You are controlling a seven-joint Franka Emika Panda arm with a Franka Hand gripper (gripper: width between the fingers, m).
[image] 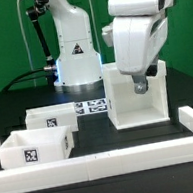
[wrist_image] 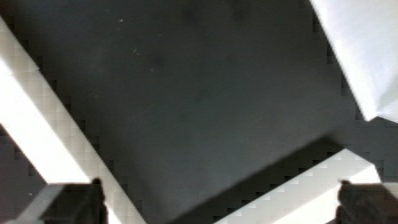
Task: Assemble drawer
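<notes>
Nearest us lies a long, low white border bar (image: 105, 164), smooth and square-edged. Beyond it, three white plastic pieces of the drawer kit sit on the matte black table (image: 91, 136). One tall boxy housing (image: 138, 113) stands at the exterior view's right. Two smaller rectangular trays, the front tray (image: 34, 148) and the back tray (image: 52, 117), sit at its left, each with a square tag. The single gripper (image: 138, 85) hangs before the housing's upper part; we cannot tell whether it touches. Its two dark fingers (wrist_image: 71, 203) stand wide apart, holding nothing.
</notes>
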